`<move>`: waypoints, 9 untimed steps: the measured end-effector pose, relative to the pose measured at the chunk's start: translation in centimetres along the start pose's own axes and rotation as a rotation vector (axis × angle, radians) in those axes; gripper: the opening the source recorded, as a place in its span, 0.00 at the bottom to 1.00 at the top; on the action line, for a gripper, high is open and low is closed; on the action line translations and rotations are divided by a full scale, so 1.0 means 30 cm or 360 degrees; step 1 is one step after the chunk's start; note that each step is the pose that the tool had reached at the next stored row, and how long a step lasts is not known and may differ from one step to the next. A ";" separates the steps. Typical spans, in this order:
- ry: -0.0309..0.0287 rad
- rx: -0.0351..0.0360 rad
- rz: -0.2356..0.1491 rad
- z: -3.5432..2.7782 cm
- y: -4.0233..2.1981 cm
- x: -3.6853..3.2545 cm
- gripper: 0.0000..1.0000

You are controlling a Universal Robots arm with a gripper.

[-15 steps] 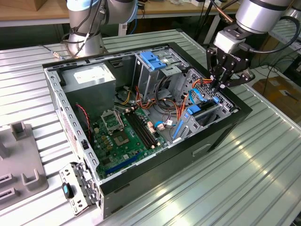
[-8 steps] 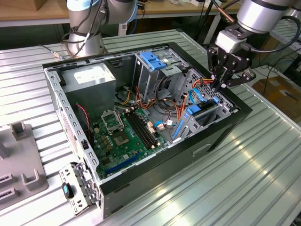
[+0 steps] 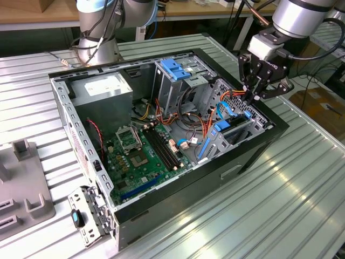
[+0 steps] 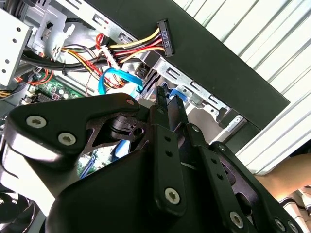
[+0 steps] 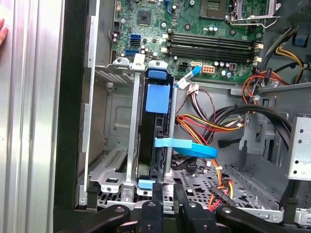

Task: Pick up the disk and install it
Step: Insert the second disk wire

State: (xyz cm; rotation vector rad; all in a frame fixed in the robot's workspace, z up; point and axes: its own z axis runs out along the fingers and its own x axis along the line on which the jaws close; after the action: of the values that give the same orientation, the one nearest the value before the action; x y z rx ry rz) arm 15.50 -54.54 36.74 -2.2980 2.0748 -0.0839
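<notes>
We are watching the gripper (image 5: 168, 187) at the disk (image 5: 157, 100) in the drive bay (image 5: 114, 132), its grip impossible to tell. Any skew is risking a jam or a snagged blue cable (image 5: 187, 145).

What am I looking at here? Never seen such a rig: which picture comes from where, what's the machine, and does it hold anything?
The machine is a robot arm; its black hand does the grasping. The exterior view comes from a camera off the arm and takes in the whole scene: an open computer case lying on a ribbed metal table, its green motherboard facing up. The two wrist views come from cameras riding on the arm, looking past the hand into the case. In the first wrist view the disk, dark with blue carrier parts, stands on edge in a slot of the drive cage, and the hand sits right at its end. Whether the hand grips it cannot be told.
</notes>
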 end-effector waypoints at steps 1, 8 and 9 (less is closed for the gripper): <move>-0.00001 0.0000 0.0000 0.000 0.000 0.000 0.24; -0.00006 0.0000 -0.0009 0.000 -0.001 0.000 0.24; -0.00011 0.0000 -0.0017 0.000 -0.001 0.000 0.24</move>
State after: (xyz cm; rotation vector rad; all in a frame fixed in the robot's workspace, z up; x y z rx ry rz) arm 15.52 -54.54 36.74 -2.3092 2.0620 -0.0836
